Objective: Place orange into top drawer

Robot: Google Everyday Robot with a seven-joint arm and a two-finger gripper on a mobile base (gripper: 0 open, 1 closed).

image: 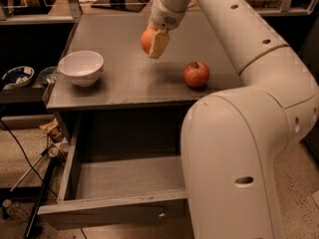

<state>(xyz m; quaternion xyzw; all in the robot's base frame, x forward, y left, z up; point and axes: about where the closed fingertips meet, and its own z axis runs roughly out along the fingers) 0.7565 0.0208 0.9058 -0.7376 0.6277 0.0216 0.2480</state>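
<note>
My gripper (154,43) is shut on the orange (146,40) and holds it in the air above the middle of the grey cabinet top (129,78). Only the orange's left side shows beside a pale finger (159,44). The top drawer (119,183) stands pulled open below the cabinet's front edge, its inside bare, with a small metal knob (161,214) on its front panel. My large white arm covers the drawer's right part.
A red apple (197,74) sits on the cabinet top at the right. A white bowl (80,67) sits at the left. A side shelf (22,91) with a small dish (17,76) stands left of the cabinet. Cables and clutter lie on the floor at the left.
</note>
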